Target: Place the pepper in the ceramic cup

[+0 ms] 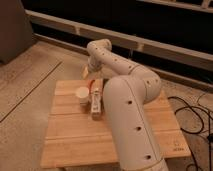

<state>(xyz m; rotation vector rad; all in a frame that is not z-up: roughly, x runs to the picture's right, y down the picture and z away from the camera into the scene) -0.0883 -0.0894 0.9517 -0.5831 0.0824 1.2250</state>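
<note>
Nothing here can be read as text, number or brand. The one candidate is a small dark mark point(177, 148) near the front right corner of the wooden counter point(75, 142) — too small to make out. The white arm point(131, 112) bears only round dark dots. Its pincer point(88, 74), at the counter's far edge just beyond the ceramic cup point(81, 93), shows no legible label — the cup's sides are plain.

One high view, down over arm point(129, 102) onto table point(75, 137); hand point(89, 71) at far edge.
</note>
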